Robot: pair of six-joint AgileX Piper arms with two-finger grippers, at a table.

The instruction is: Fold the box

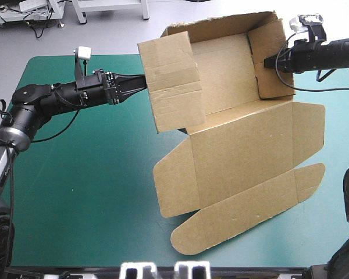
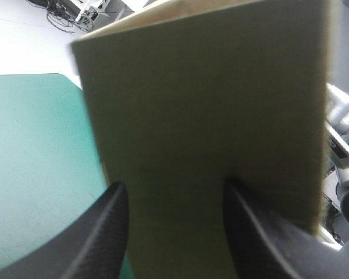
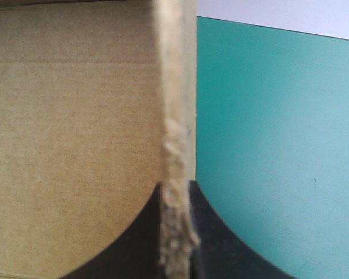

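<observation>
The brown box stands as an open tray at the table's far side, its lid lying flat toward the near right. My left gripper is at the outer face of the tray's left wall. In the left wrist view that wall fills the space ahead, and the left gripper is open, with its fingers spread against the board. My right gripper holds the right wall. In the right wrist view the wall's edge runs between the fingers of the right gripper, which is shut on it.
Bare teal-green cover lies to the left of the box and near the front edge. The lid's rounded flaps reach toward the table's near right corner. The tray's far wall stands past the table's far edge.
</observation>
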